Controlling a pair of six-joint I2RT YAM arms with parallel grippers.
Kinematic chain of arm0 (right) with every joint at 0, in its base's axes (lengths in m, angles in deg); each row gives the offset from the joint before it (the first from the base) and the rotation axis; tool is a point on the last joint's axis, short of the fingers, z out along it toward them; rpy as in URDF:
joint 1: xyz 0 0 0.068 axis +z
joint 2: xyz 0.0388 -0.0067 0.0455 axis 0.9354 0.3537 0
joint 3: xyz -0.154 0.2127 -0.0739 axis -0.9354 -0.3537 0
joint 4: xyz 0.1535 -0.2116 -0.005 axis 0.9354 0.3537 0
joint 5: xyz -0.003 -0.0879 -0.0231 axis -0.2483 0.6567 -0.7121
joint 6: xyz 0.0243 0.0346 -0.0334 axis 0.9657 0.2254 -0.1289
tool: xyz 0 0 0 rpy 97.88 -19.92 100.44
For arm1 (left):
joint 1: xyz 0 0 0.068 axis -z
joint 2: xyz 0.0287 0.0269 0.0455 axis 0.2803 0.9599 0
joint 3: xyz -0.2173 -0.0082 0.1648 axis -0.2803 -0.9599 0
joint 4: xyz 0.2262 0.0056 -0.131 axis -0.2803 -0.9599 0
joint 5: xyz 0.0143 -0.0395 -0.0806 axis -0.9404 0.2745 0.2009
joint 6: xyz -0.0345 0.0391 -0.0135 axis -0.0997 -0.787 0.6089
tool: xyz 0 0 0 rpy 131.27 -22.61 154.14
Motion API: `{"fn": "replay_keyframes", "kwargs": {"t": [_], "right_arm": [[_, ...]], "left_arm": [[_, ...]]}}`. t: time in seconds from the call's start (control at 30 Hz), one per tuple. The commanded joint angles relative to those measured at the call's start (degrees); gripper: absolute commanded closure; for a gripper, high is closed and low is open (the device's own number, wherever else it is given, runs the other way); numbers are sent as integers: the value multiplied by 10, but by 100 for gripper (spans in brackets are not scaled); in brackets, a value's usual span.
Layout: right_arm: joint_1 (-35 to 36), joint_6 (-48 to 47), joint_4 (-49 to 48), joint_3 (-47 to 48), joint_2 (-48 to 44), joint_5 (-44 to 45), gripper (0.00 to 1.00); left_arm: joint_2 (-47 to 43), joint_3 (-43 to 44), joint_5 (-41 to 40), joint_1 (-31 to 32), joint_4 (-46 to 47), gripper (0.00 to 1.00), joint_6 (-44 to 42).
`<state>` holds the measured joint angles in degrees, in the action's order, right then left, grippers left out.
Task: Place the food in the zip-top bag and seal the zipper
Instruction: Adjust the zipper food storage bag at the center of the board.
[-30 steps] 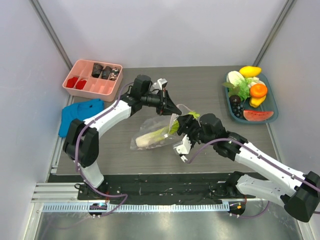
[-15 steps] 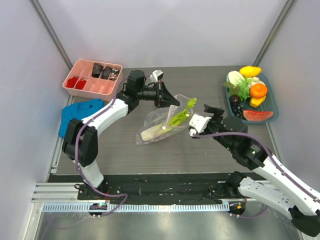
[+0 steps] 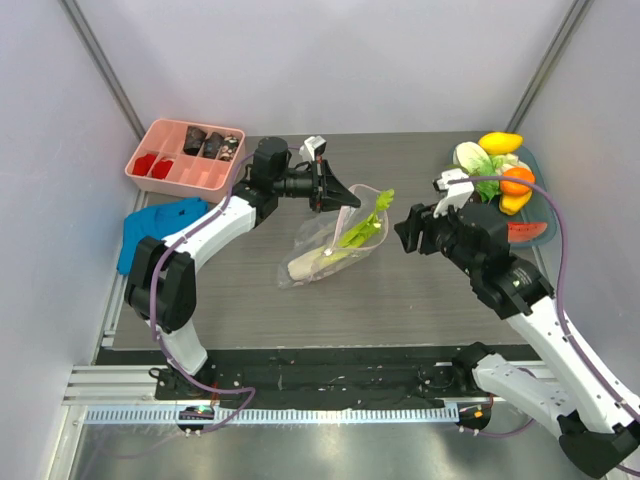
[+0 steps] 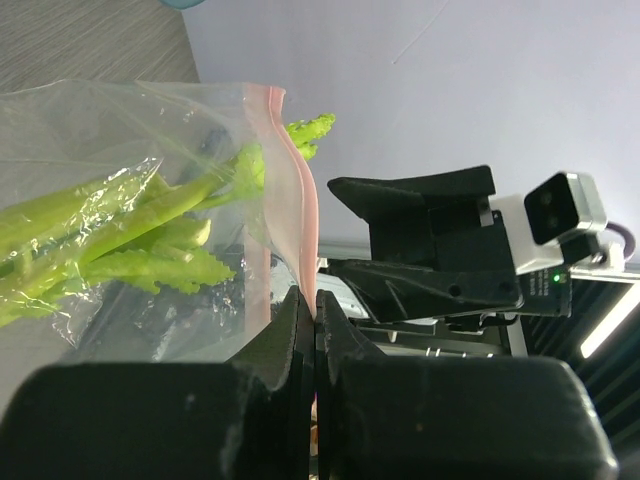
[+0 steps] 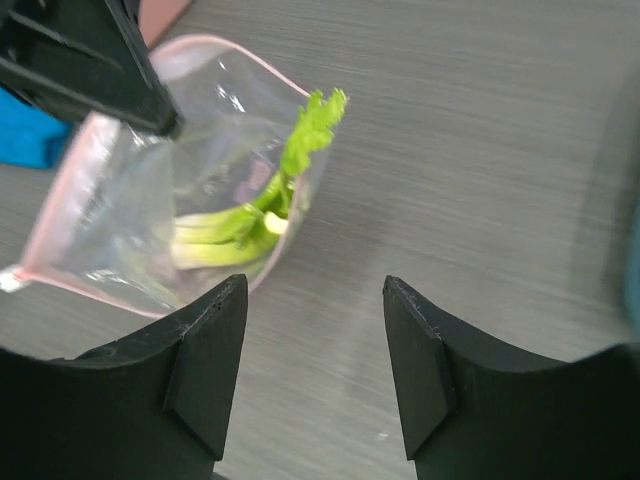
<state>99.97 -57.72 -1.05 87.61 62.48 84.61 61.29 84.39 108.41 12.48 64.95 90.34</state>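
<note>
Top external view — the right end effector (image 3: 405,230) has drawn back from the zip-top bag (image 3: 318,262), jaws apart and empty. The left end effector (image 3: 337,197) stays clamped on the zipper (image 4: 297,190); the bag hangs below it — celery stalk (image 3: 345,238) inside, leaf tips past the mouth.

SITE: robotics lab test cell | ENCLOSURE: plain white panel walls (image 3: 330,60) on grey metal struts (image 3: 100,70), beyond the left gripper (image 3: 352,205) | BENCH: grey wood-grain tabletop (image 3: 400,300) beneath it | MOUNTING: black base plate (image 3: 300,375), slotted aluminium rail (image 3: 300,413), nearer than it | RIG: white-and-black left arm (image 3: 205,235), right arm (image 3: 545,320)
</note>
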Motion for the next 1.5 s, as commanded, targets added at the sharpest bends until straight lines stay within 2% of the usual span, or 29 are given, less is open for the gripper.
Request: {"fn": "replay_keyframes", "kwargs": {"t": [0.0, 0.17, 0.23, 0.5, 0.7, 0.83, 0.87, 0.93, 0.97, 1.0, 1.07, 1.1, 1.13, 1.17, 1.2, 1.23, 1.27, 1.3, 1.37, 1.4, 1.47], "right_arm": [[-23, 161, -12, 54, 26, -97, 39], [-24, 198, -13, 38, 55, -151, 45], [-24, 203, -15, 18, 56, -150, 50], [-25, 200, -25, 5, 70, -113, 57], [-29, 220, -51, -3, 89, -131, 64], [-40, 233, -57, -11, 101, -151, 65], [-43, 235, -57, -12, 103, -163, 69], [-54, 235, -63, -13, 107, -180, 86], [-57, 234, -65, -11, 106, -207, 99], [-60, 235, -66, -2, 103, -220, 99], [-63, 241, -72, 8, 85, -242, 99], [-63, 247, -80, 14, 78, -263, 99], [-62, 253, -97, 16, 57, -274, 99], [-62, 264, -103, 18, 49, -280, 99], [-62, 266, -104, 26, 43, -288, 99], [-62, 267, -93, 31, 38, -294, 99], [-62, 269, -84, 37, 35, -298, 99], [-63, 271, -83, 42, 34, -314, 99], [-62, 281, -89, 50, 32, -330, 99], [-62, 285, -91, 56, 33, -337, 99], [-63, 292, -103, 74, 39, -352, 99]], "left_arm": [[-3, 24, 11, -4, 27, 100, -4], [-4, 26, 11, -5, 27, 100, -4], [-6, 25, 11, -6, 27, 100, -4], [-11, 21, 12, -9, 25, 100, -5], [-11, 19, 12, -9, 21, 100, -7], [-15, 17, 11, -9, 17, 100, -10], [-17, 17, 11, -9, 13, 100, -17], [-19, 18, 12, -9, -8, 100, -29], [-26, 22, 12, -10, -20, 100, -49], [-28, 25, 9, -11, -41, 100, -65], [-33, 56, -7, -15, -152, 100, -117], [-35, 76, -22, -16, -208, 100, -193], [-33, 102, -39, -17, -343, 100, -249], [-32, 160, -98, -16, -403, 100, -299], [-33, 186, -136, -13, -451, 100, -387], [-35, 211, -181, -10, -533, 100, -422], [-39, 251, -218, -5, -560, 100, -455], [-42, 269, -300, 6, -591, 100, -516], [-46, 308, -343, 20, -639, 100, -570], [-48, 322, -393, 41, -655, 100, -617], [-51, 353, -426, 59, -692, 100, -663]]}}
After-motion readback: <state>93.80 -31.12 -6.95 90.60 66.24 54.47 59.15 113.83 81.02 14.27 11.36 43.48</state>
